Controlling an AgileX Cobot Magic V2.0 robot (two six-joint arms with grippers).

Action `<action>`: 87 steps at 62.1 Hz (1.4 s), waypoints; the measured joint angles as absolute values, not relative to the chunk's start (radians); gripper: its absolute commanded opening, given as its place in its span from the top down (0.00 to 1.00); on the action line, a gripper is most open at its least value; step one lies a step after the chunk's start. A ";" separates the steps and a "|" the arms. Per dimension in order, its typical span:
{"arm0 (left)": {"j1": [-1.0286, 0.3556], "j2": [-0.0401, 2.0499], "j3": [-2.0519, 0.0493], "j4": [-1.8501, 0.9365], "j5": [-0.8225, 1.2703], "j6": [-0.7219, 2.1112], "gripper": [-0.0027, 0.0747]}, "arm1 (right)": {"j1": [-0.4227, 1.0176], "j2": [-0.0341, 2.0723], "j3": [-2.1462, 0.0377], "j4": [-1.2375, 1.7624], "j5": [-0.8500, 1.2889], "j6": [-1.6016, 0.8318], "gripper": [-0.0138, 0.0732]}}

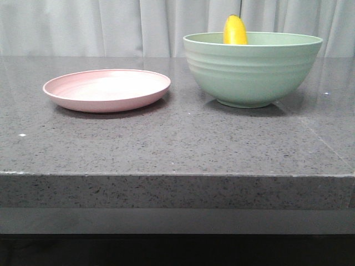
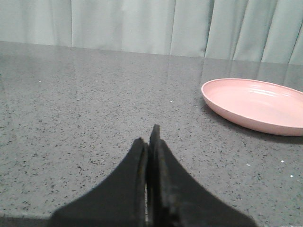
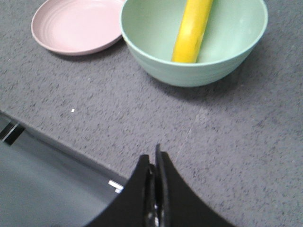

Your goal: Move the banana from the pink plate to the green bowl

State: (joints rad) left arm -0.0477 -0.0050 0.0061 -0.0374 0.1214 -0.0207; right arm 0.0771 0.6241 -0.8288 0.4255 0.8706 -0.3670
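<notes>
The yellow banana (image 1: 234, 30) leans inside the pale green bowl (image 1: 252, 72) on the right of the table, its tip showing above the far rim. In the right wrist view the banana (image 3: 191, 30) rests against the wall of the green bowl (image 3: 236, 28). The pink plate (image 1: 107, 88) lies bare to the bowl's left, and the pink plate (image 2: 255, 104) (image 3: 75, 23) also shows in both wrist views. My left gripper (image 2: 149, 137) is shut and holds nothing, low over the table beside the plate. My right gripper (image 3: 154, 156) is shut and holds nothing, above the table's front edge, well back from the bowl.
The dark speckled stone table (image 1: 177, 144) has a thick front edge (image 1: 177, 191). A pale curtain (image 1: 111, 25) hangs behind the table. Neither arm shows in the front view.
</notes>
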 measured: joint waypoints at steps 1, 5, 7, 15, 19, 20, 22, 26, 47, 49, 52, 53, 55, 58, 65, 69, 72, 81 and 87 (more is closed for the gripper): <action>-0.048 -0.005 0.006 -0.037 0.121 -0.021 0.99 | 0.077 0.612 -0.815 0.425 0.841 -0.367 0.92; -0.048 -0.005 0.006 -0.037 0.121 -0.021 0.99 | 0.077 0.537 -0.730 0.423 0.720 -0.367 0.92; -0.048 -0.005 0.006 -0.037 0.121 -0.021 0.99 | 0.077 0.491 -0.677 0.423 0.667 -0.367 0.92; -0.048 -0.005 0.006 -0.037 0.121 -0.021 0.99 | 0.077 0.305 -0.483 0.442 0.472 -0.367 0.92; -0.048 -0.005 0.006 -0.037 0.121 -0.021 0.99 | 0.077 0.215 -0.387 0.445 0.397 -0.367 0.92; -0.048 -0.005 0.006 -0.037 0.121 -0.021 0.99 | 0.077 0.195 -0.365 0.445 0.380 -0.367 0.92; -0.048 -0.005 0.006 -0.037 0.121 -0.021 0.99 | 0.077 0.171 -0.339 0.446 0.359 -0.367 0.92; -0.048 -0.005 0.006 -0.037 0.121 -0.021 0.99 | 0.077 0.123 -0.281 0.447 0.309 -0.367 0.92; -0.048 -0.005 0.006 -0.037 0.121 -0.021 0.99 | 0.015 -0.004 -0.152 0.224 0.244 -0.091 0.92; -0.048 -0.005 0.006 -0.037 0.121 -0.021 0.99 | 0.002 -0.009 -0.141 0.199 0.235 -0.062 0.92; -0.048 -0.005 0.006 -0.037 0.121 -0.021 0.99 | -0.010 -0.011 -0.114 0.174 0.218 -0.037 0.92; -0.048 -0.005 0.006 -0.037 0.121 -0.021 0.99 | -0.012 -0.011 -0.107 0.169 0.214 -0.031 0.92; -0.048 -0.005 0.006 -0.037 0.121 -0.021 0.99 | -0.015 -0.011 -0.093 0.160 0.203 -0.024 0.92; -0.048 -0.005 0.006 -0.037 0.121 -0.021 0.99 | -0.017 -0.011 -0.067 0.150 0.180 -0.020 0.92; -0.048 -0.005 0.006 -0.037 0.121 -0.021 0.99 | -0.007 -0.011 0.001 0.121 0.098 -0.014 0.92; -0.048 -0.005 0.006 -0.037 0.121 -0.021 0.99 | 0.012 -0.011 0.023 0.111 0.052 -0.013 0.92; -0.048 -0.005 0.006 -0.037 0.119 -0.021 0.99 | 0.026 -0.011 0.026 0.107 0.033 -0.011 0.92; -0.048 -0.005 0.006 -0.037 0.119 -0.021 0.99 | 0.040 -0.011 0.027 0.101 0.013 -0.011 0.92; -0.048 -0.005 0.006 -0.037 0.119 -0.021 0.99 | 0.040 -0.011 0.027 0.099 0.031 -0.009 0.92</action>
